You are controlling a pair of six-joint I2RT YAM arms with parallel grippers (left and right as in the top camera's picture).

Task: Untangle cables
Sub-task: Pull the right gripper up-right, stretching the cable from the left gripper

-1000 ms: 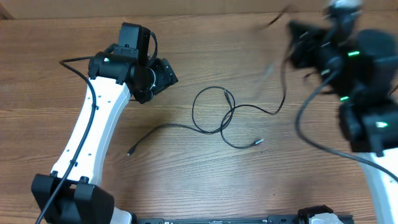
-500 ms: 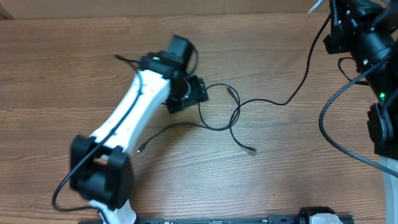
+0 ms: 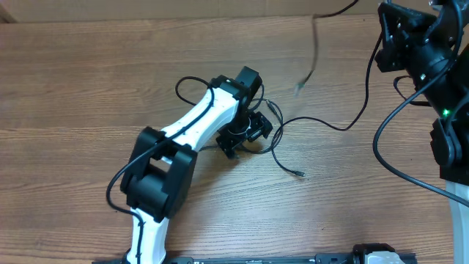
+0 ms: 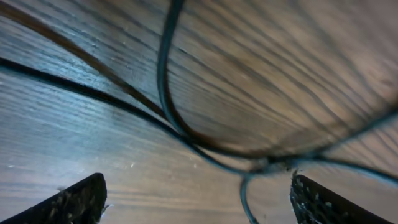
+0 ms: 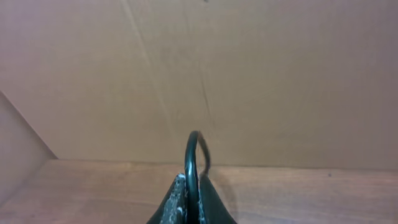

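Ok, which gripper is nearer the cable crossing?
Left. The left gripper sits open over the crossing; the right gripper is far right, shut on a cable.

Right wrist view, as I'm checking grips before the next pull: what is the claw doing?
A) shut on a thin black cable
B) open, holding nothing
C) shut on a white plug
A: the right claw is pinched together, with a thin black cable looping up out of it.
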